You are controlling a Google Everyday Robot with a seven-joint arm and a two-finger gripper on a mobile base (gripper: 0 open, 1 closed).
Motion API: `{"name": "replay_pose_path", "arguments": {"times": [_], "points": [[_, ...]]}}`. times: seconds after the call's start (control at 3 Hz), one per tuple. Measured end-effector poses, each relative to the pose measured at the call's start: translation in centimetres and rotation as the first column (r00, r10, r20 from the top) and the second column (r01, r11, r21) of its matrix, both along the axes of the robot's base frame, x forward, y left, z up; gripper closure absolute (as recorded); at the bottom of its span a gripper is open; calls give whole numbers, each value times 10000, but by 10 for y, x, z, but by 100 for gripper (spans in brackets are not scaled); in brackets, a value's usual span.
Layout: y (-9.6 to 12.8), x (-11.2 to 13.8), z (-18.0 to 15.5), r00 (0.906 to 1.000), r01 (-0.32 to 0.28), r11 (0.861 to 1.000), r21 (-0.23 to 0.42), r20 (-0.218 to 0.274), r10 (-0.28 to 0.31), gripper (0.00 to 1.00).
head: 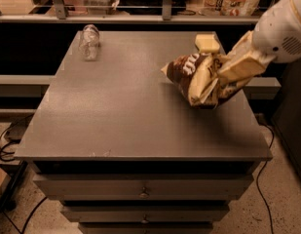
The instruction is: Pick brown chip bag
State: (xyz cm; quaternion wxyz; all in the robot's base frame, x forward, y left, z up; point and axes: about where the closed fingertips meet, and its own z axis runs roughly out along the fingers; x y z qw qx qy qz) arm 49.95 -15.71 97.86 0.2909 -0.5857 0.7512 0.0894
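Note:
The brown chip bag [191, 74] is dark brown with white script and pale cream ends. It hangs crumpled in the air above the right side of the grey table [116, 111]. My gripper [219, 77] comes in from the upper right on a white arm and is shut on the bag's right end, holding it lifted off the tabletop. The bag's shadow lies on the table below it.
A clear plastic bottle [89, 42] lies at the table's back left. A small yellow sponge block [207, 43] sits at the back right, just behind the lifted bag. Drawers are below the tabletop. A rail and shelves run behind the table.

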Motion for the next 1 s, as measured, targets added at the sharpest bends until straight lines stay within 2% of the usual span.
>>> {"name": "replay_pose_path", "arguments": {"times": [0.33,0.67,1.0], "points": [[15,9,67,9880,-539,9976,-423,1426,595,100],[19,12,86,9811,-598,9974,-398,1821,661,100],[19,12,86,9810,-598,9974,-398,1822,661,100]]}}
